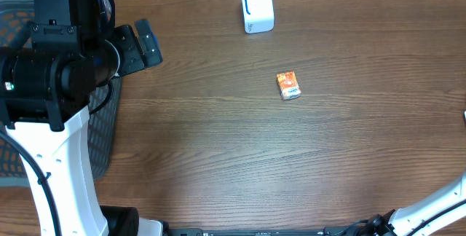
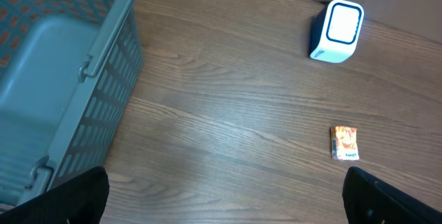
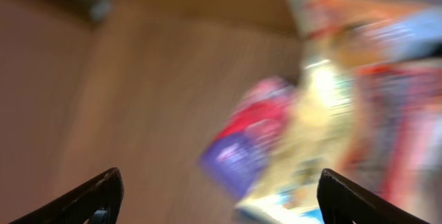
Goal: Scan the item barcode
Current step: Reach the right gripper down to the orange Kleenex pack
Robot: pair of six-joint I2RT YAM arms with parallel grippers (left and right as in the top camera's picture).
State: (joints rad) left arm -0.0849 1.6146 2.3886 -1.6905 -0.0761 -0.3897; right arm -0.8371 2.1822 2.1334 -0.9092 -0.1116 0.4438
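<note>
Wood-grain table [image 1: 218, 156], and one small orange box [image 1: 288, 86] lies flat near its middle. One white, blue-rimmed scanner [image 1: 257, 7] stands well apart at the far edge, one grey basket [image 1: 102, 141] on the left. Left gripper [image 2: 228, 200] hangs spread wide, empty. Right gripper [image 3: 221, 200] gapes, gripping nothing; bright packets [image 3: 311, 113] beyond it are too blurred to count.

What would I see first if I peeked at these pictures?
A little orange box lies all alone in the middle of the brown table, with a white scanner standing at the far edge. A grey basket sits at the left. The right wrist view is a bright blur of what look like colourful packets.
</note>
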